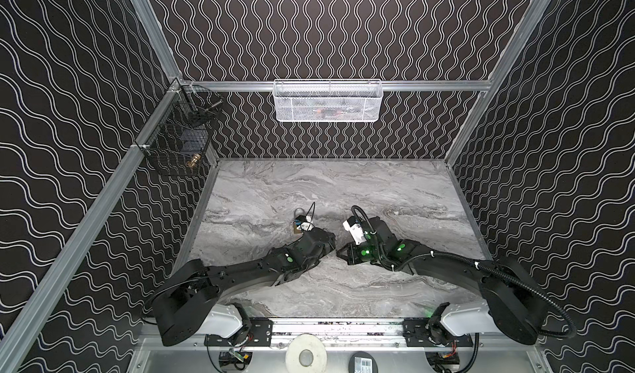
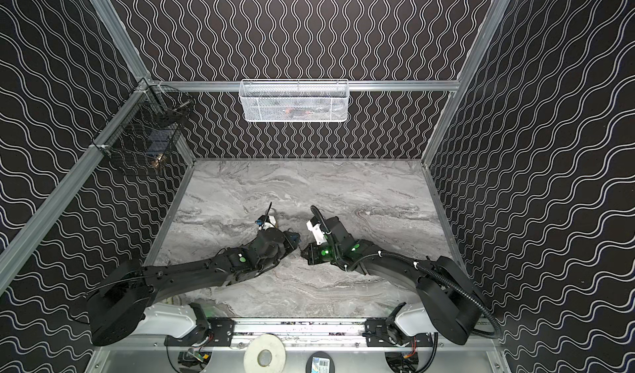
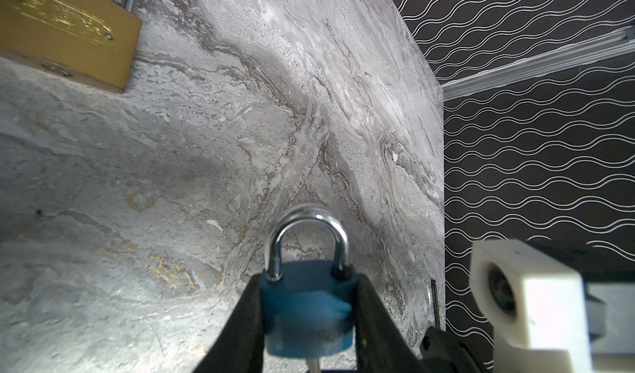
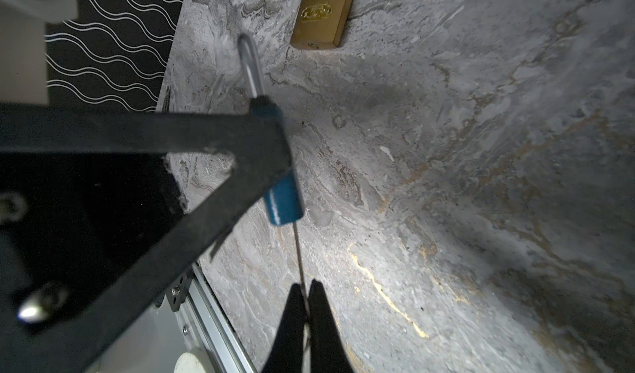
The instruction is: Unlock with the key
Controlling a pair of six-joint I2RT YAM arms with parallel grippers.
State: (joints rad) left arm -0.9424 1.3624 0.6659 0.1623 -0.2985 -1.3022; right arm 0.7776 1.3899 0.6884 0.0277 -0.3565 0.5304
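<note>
Left pincer (image 3: pixel 307 283) round blue padlock (image 3: pixel 307 316), right pincer (image 4: pixel 305 286) round slim metal key (image 4: pixel 299 251)

Two padlocks: one blue padlock (image 3: pixel 307 311), one brass padlock (image 3: pixel 65 27); one key (image 4: pixel 299 258); two grippers: one left gripper (image 3: pixel 307 282), one right gripper (image 4: pixel 305 285); two wire baskets: one white basket (image 1: pixel 327 101), one black basket (image 1: pixel 178 137); one marble counter (image 1: pixel 343 189).
</note>
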